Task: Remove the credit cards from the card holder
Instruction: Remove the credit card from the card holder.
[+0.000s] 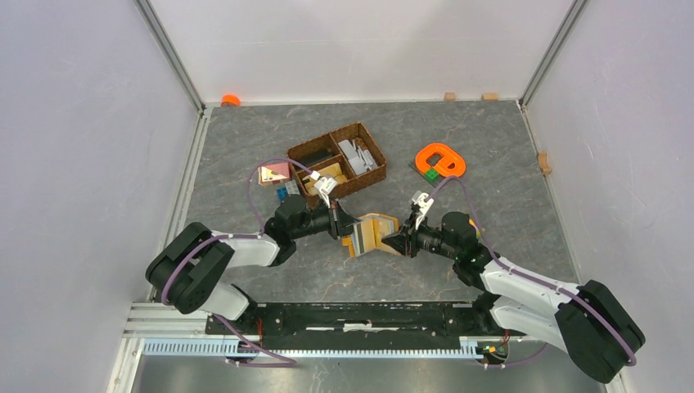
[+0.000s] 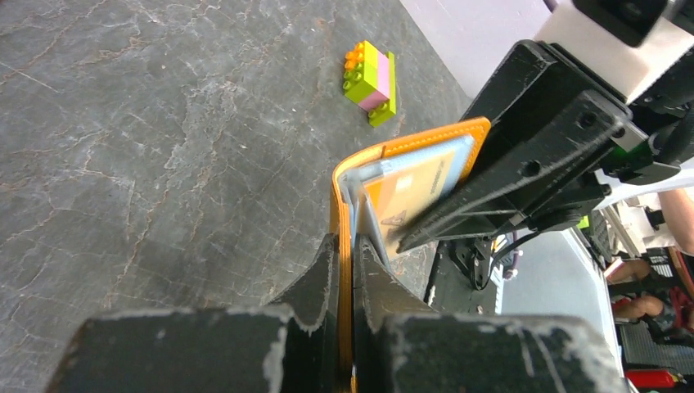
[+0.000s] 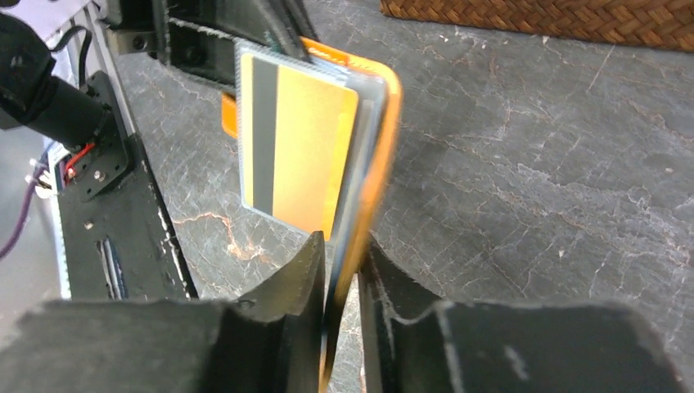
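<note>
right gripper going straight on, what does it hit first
The right gripper meets the card holder between its fingers; beyond that probably the left gripper, though depth is unclear.

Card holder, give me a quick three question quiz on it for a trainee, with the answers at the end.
1. True or false: the left pincer is shut on the card holder.
2. The card showing in the holder in the right wrist view is: A) yellow with a dark stripe, B) red, C) plain white.
3. Which coloured thing stands on the table beyond the holder in the left wrist view?
Key: 1 true; 2 A; 3 the stack of toy bricks.
</note>
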